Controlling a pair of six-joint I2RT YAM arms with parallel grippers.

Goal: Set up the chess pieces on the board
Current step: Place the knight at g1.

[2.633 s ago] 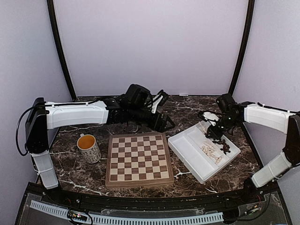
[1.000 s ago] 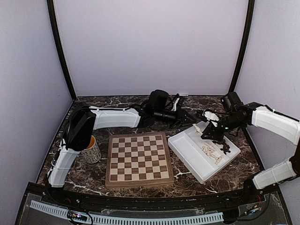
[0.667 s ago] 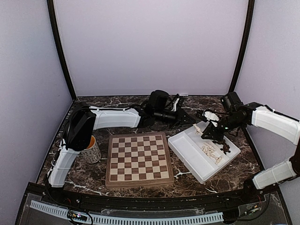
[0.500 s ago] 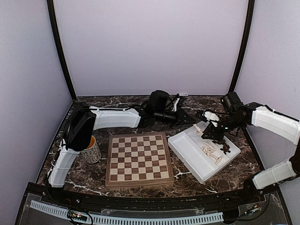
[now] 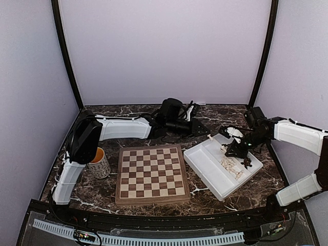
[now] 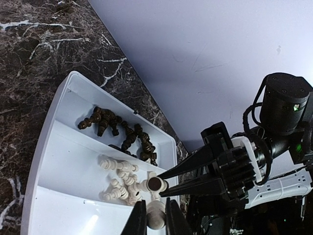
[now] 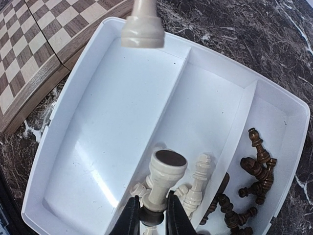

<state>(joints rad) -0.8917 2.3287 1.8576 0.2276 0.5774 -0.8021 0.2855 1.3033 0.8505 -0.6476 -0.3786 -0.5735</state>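
Left claw [image 6: 155, 223] squeezes cream piece [image 6: 156, 214]. Right claw [image 7: 152, 215] squeezes second cream piece [image 7: 165, 172] by narrow end. White tray [image 7: 98, 122] under both claws. Pieces likely light, hard, smooth, tippy: pinch waist. Board [image 5: 150, 173] nearer arm bases than claws.

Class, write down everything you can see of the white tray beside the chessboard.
The white tray looks like glossy moulded plastic: rectangular, rounded corners, low walls, two dividers making three compartments. The widest, nearest the board, is empty; the middle holds pale pieces; the narrow outer one holds dark pieces. It lies flat on the marble table, skewed to the board's edge, right of it.
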